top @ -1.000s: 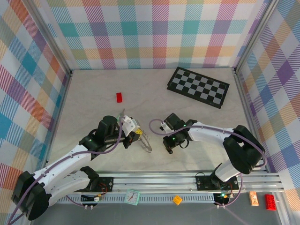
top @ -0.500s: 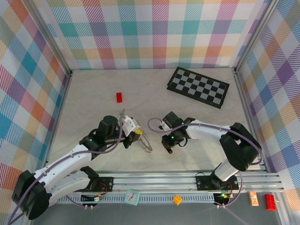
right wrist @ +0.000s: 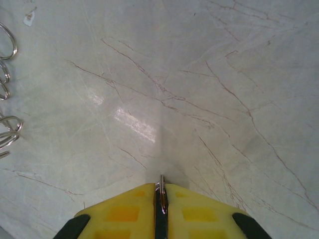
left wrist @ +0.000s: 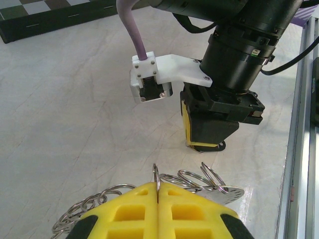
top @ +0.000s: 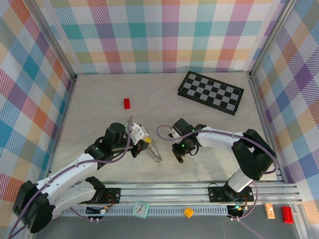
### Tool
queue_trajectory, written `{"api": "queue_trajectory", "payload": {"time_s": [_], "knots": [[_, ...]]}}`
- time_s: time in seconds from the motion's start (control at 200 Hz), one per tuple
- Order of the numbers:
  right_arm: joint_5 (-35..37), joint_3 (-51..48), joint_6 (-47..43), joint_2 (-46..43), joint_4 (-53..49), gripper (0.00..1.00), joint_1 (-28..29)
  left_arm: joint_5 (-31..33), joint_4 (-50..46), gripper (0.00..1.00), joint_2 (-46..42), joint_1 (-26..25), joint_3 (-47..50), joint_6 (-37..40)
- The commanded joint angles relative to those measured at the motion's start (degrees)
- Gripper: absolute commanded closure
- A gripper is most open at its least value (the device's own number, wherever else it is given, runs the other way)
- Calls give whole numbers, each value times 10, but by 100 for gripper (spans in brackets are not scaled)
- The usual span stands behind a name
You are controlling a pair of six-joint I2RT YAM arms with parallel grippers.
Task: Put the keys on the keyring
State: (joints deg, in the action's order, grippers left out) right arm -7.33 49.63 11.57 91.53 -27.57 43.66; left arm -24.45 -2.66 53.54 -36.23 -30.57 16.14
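Left gripper (left wrist: 157, 188) clenched on your keyring (left wrist: 84, 206); right gripper (right wrist: 160, 189) pinching a thin metal sliver (right wrist: 160, 180), identity unclear, low over the worktop (right wrist: 209, 79).

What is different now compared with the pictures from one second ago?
The right arm shifted slightly left, bringing the right tool a little toward the keyring. The left tool stayed shut on the keyring; the red brick and chequered board did not move.

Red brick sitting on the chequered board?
No, the red brick lies on the bare table, well clear of the chequered board.
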Motion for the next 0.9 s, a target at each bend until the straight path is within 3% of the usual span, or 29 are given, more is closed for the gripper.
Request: {"api": "queue_trajectory", "payload": {"time_s": [0.0, 0.245, 0.635, 0.895], "knots": [[1, 15, -4, 13, -15, 86, -4, -10, 21, 100, -3, -1, -4, 8], [0, 19, -9, 16, -17, 86, -6, -10, 21, 100, -4, -1, -5, 9], [-5, 13, -15, 3, -16, 100, -11, -9, 19, 100, -4, -2, -5, 11], [-38, -34, -23, -114, 49, 100, -12, -13, 20, 100, -1, -2, -5, 0]]}}
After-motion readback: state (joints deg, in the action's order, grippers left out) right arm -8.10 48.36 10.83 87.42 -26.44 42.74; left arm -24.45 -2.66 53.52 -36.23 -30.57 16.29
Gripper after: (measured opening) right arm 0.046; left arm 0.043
